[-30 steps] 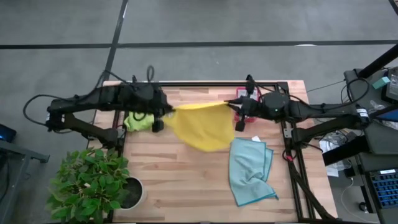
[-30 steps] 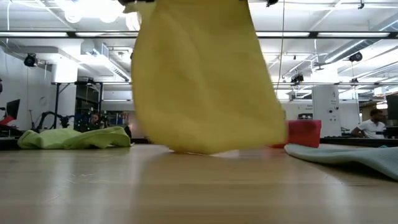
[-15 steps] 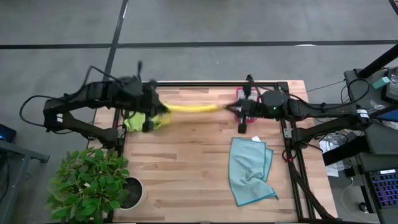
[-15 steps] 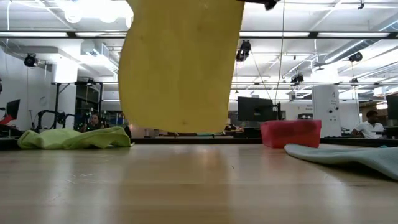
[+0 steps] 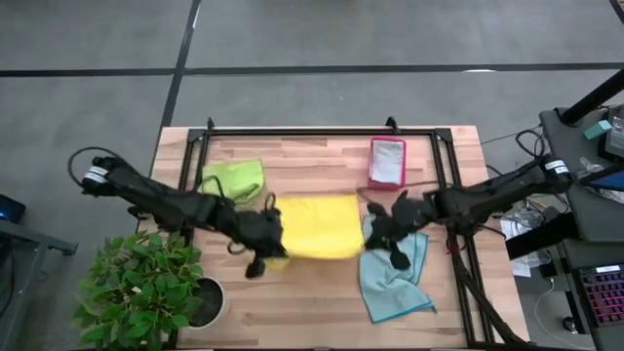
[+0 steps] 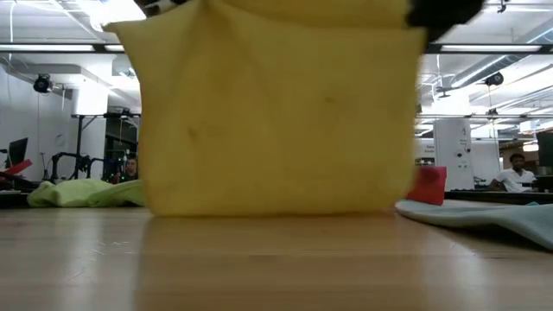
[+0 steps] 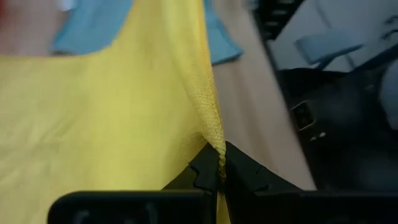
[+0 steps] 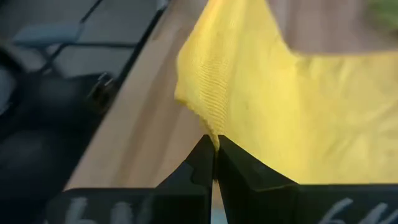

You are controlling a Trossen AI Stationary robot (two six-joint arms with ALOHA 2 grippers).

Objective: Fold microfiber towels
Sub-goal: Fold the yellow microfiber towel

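A yellow microfiber towel (image 5: 312,226) hangs spread between my two grippers over the middle of the table. In the low view it fills the middle like a curtain (image 6: 276,112), and its lower edge (image 6: 276,212) reaches down to the tabletop. My left gripper (image 5: 268,249) is shut on its left upper corner, my right gripper (image 5: 385,234) on its right upper corner. A lime green towel (image 5: 234,180) lies crumpled at the far left. A light blue towel (image 5: 395,268) lies on the table at the near right. My left gripper (image 7: 221,158) pinches the yellow towel's corner (image 7: 214,140) between its two fingers, slanting down from the table's left. The cloth runs away from the fingers in a ridge and spreads toward the other arm. My right gripper (image 8: 214,146) pinches the opposite corner (image 8: 208,130) between its two fingers, slanting down from the table's right. The cloth bunches in a small fold at the fingertips and spreads out beyond them.
A pink-red tray (image 5: 387,161) sits at the far right of the table. A potted plant (image 5: 146,288) stands off the near left corner. A black frame rail (image 5: 322,131) runs along the far edge. Bare wood lies at the near middle.
Both grippers have gone down and toward the table's near edge, staying shut on the yellow towel. The towel, which hung clear of the table from the far side, now hangs nearer and lower, spread wide, with its lower edge at the tabletop.
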